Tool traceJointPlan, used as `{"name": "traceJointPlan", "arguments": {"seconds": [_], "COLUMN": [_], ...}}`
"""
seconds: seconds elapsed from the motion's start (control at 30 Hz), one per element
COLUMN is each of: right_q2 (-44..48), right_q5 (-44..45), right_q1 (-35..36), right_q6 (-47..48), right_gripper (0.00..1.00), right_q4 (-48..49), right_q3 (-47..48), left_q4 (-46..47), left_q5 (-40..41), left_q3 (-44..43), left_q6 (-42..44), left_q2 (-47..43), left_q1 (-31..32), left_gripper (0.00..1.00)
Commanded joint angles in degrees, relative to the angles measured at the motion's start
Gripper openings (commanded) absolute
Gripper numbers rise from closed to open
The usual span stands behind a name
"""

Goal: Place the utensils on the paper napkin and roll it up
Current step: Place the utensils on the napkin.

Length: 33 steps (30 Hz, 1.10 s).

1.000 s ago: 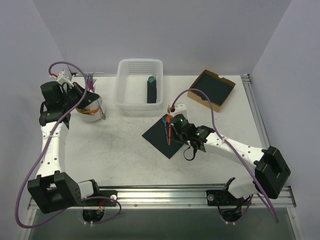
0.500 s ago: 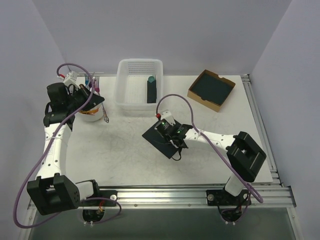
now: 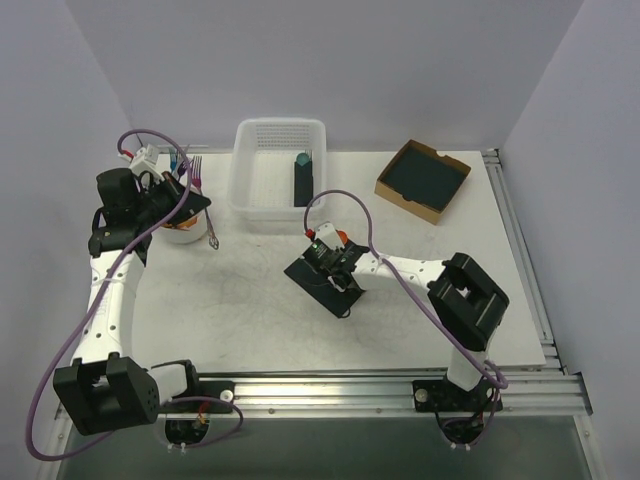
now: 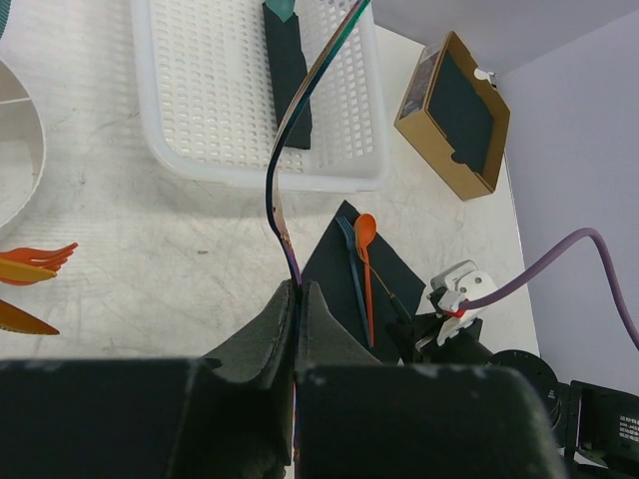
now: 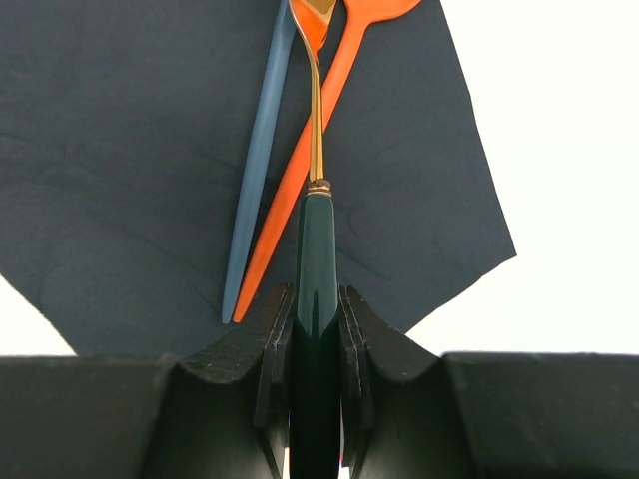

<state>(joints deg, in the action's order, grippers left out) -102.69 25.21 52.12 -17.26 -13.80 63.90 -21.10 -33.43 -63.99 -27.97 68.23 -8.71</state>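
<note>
currently our right gripper (image 5: 316,301) clamps a green-handled utensil (image 5: 316,244) over the paper napkin (image 5: 120,150) (left gripper (image 4: 300,295) pinches a thin utensil (image 4: 283,215)); skewed release may displace the orange spoon (image 5: 288,195).

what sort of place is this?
Likely a robot lab cell, not a kitchen: bare walls boxing in a white table, aluminium rail along its near edge, staged plastic basket and cardboard box.

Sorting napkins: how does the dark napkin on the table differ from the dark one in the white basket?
The table napkin lies flat and open; the basket roll is a narrow bundle. The table napkin bears an orange spoon and a blue fork on top; the basket roll shows only a teal tip. Both look equally dark.
</note>
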Motion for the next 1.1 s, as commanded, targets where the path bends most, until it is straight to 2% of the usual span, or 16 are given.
{"name": "traceJointPlan", "arguments": {"seconds": [0.0, 0.2, 0.3, 0.47, 0.67, 0.73, 0.87, 1.07], "right_q2": [-0.31, 0.04, 0.48, 0.48, 1.44, 1.79, 1.88, 3.11], "right_q5": [2.65, 1.08, -0.24, -2.27, -4.47, -4.91, -6.22, -8.33], "right_q1": [-0.17, -0.17, -0.17, -0.17, -0.09, -0.09, -0.09, -0.17], "right_q6": [0.29, 0.21, 0.03, -0.23, -0.5, -0.41, -0.15, 0.12], "right_gripper": [0.0, 0.0, 0.08, 0.11, 0.23, 0.31, 0.41, 0.43], "right_q4": [-2.37, -2.19, -1.67, -2.45, -2.9, -2.98, -3.42, -3.16], "right_q3": [2.28, 0.62, -0.35, -0.97, -2.11, -2.2, -1.76, -1.41], "left_q4": [0.27, -0.17, -0.25, -0.87, -1.48, -1.66, -1.84, -2.28], "left_q5": [0.21, 0.3, 0.21, 0.38, 0.3, 0.29, 0.3, -0.14], "left_q3": [-0.52, -1.05, -1.23, -1.67, -2.02, -2.19, -2.55, -3.34], "left_q6": [1.42, 1.69, 1.77, 2.04, 2.21, 2.21, 2.39, 2.57], "left_q2": [-1.61, -1.78, -1.61, -1.69, -1.52, -1.52, -1.34, -0.2], "left_q1": [0.18, 0.27, 0.36, 0.54, 0.8, 0.8, 0.98, 1.06], "left_gripper": [0.02, 0.02, 0.02, 0.02, 0.02, 0.02, 0.02, 0.02]}}
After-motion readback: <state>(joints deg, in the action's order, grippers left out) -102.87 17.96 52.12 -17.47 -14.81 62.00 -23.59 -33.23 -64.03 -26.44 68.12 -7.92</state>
